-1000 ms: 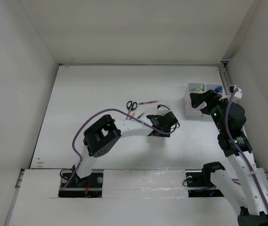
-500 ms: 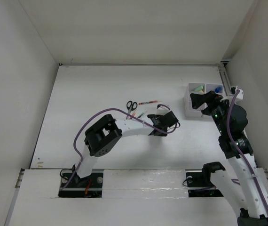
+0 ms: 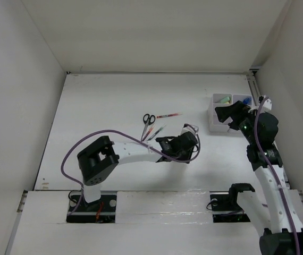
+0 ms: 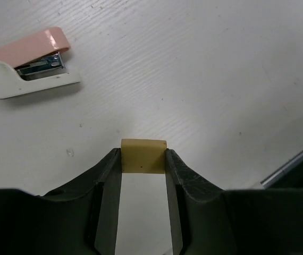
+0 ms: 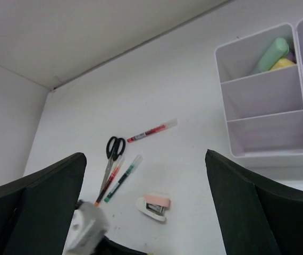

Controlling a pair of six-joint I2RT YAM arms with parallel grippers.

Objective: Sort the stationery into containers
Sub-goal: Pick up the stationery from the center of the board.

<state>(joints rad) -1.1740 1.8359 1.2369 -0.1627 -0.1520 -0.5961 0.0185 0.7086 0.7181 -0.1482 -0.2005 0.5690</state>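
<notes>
My left gripper (image 3: 185, 142) is shut on the small yellowish block (image 4: 143, 156), held between its fingertips low over the table. A white-pink stapler-like item (image 4: 26, 64) lies just beyond it and also shows in the right wrist view (image 5: 152, 206). Black-handled scissors (image 3: 148, 118), a red pen (image 3: 167, 115), an orange pen (image 5: 109, 180) and a green pen (image 5: 122, 178) lie mid-table. My right gripper (image 3: 229, 113) is open and empty, over the white organizer (image 3: 219, 126). A light green marker (image 5: 271, 54) lies in the organizer's far compartment.
White walls close in the table on the left, the back and the right. A purple cable loops along the left arm (image 3: 119, 151). The organizer (image 5: 271, 154) stands against the right wall, with its two nearer left compartments empty.
The left arm's elbow has swung left and the left gripper has drawn slightly nearer with the block. The right gripper has hardly moved.
</notes>
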